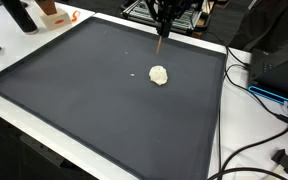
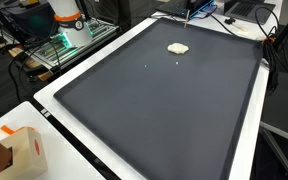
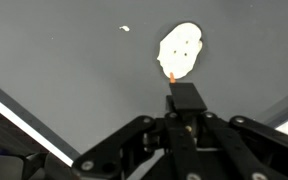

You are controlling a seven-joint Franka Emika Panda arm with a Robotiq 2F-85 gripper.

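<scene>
In the wrist view the gripper (image 3: 184,120) has its jaws drawn in narrow, pinched on a thin stick (image 3: 181,95) that is orange-tan where it shows past them. The stick looks light and stiff, and probably slippery in a loose pinch, so a hold high on the shaft, as here, seems right. Just beyond the tip lies a white lump (image 3: 181,50); whether the two touch I cannot tell. I judge the lump soft and light, likely to smear or tear, and best taken gently across its narrower sides. It is pale, rounded and uneven-edged, and lies flat on the dark grey mat (image 3: 64,60). Farther from the jaws, off to one side, sits a tiny white speck (image 3: 126,29). In an exterior view black cables (image 1: 254,150) trail beyond the mat's edge
</scene>
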